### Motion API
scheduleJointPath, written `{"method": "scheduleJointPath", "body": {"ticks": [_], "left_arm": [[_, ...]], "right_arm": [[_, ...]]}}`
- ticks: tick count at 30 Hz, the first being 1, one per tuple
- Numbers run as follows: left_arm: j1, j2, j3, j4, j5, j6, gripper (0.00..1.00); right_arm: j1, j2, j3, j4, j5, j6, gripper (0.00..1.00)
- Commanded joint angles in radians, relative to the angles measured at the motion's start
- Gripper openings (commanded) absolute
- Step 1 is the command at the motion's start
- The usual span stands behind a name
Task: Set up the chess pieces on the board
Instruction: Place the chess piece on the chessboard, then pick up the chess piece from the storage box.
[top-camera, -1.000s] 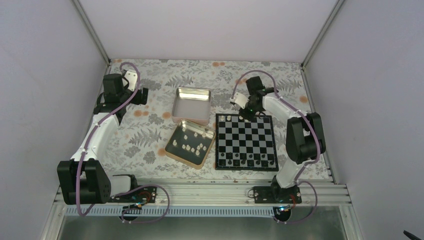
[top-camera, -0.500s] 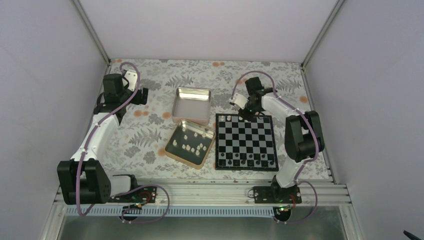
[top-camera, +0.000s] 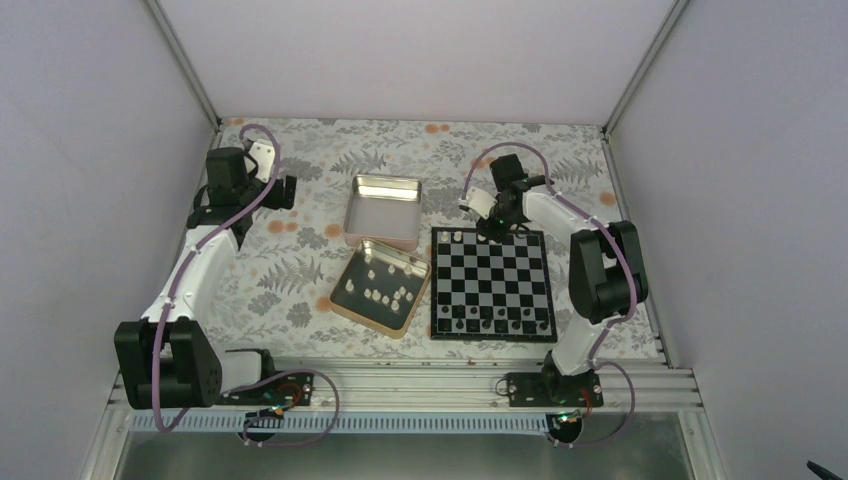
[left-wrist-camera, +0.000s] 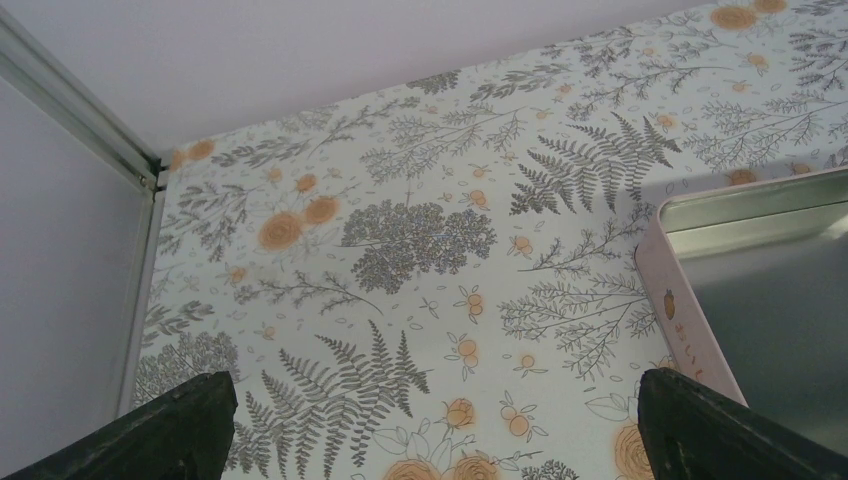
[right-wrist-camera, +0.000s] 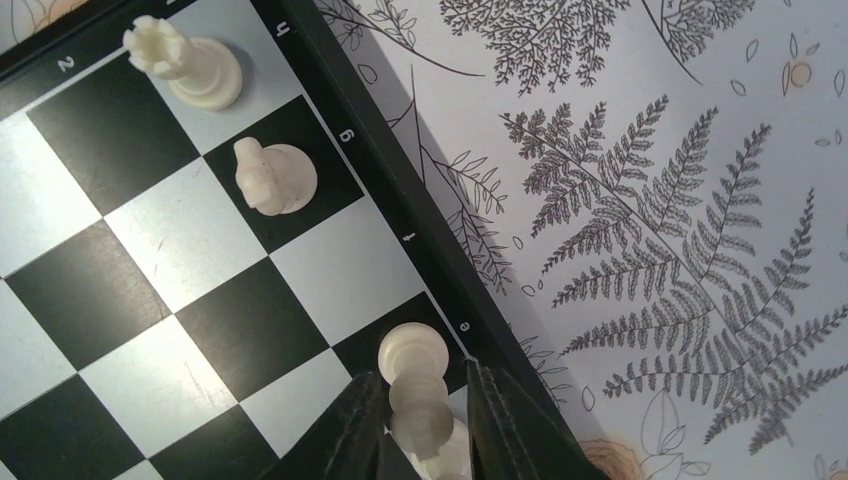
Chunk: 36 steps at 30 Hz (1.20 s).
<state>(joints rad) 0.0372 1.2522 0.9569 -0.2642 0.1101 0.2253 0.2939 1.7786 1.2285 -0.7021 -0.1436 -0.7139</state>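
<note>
fern cloth, fingers around piece, right wrist only

Cropped edges and specks too small to name
In the right wrist view the bottom edge crops the right gripper but not the foot of the cream piece between its fingers, though whether it touches the board cannot be told; the left gripper shows only two dark tips in the lower corners, the metal tin runs off the right edge, and from above the chess pieces in the other tin are too small to identify
</note>
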Motion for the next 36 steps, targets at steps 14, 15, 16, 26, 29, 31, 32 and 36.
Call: {"method": "scheduleJointPath", "body": {"ticks": [14,15,16,26,29,31,32,36], "left_arm": [[0.004,-0.012,0.001,0.012,0.000,0.008,1.00],[0.004,-0.011,0.000,0.012,-0.001,0.008,1.00],[0.004,-0.011,0.000,0.012,-0.002,0.008,1.00],[0.004,-0.015,-0.004,0.017,-0.018,0.007,1.00],[0.006,-0.018,-0.006,0.019,-0.021,0.008,1.00],[0.006,-0.019,-0.007,0.019,-0.021,0.008,1.00],[0.007,-0.019,-0.008,0.021,-0.020,0.008,1.00],[0.007,-0.014,-0.009,0.023,-0.022,0.009,1.00]], "right_arm": [[0.071,-0.122,0.142,-0.092,0.000,0.026,0.43],[0.098,-0.139,0.161,-0.103,0.008,0.031,0.43],[0.127,-0.143,0.178,-0.116,0.015,0.035,0.43],[0.492,-0.026,0.326,-0.171,0.037,0.074,0.43],[0.531,0.032,0.354,-0.181,-0.027,0.076,0.43],[0.554,0.071,0.354,-0.179,-0.054,0.067,0.42],[0.567,0.090,0.350,-0.169,-0.052,0.063,0.42],[0.609,0.161,0.360,-0.162,-0.066,0.048,0.39]]}}
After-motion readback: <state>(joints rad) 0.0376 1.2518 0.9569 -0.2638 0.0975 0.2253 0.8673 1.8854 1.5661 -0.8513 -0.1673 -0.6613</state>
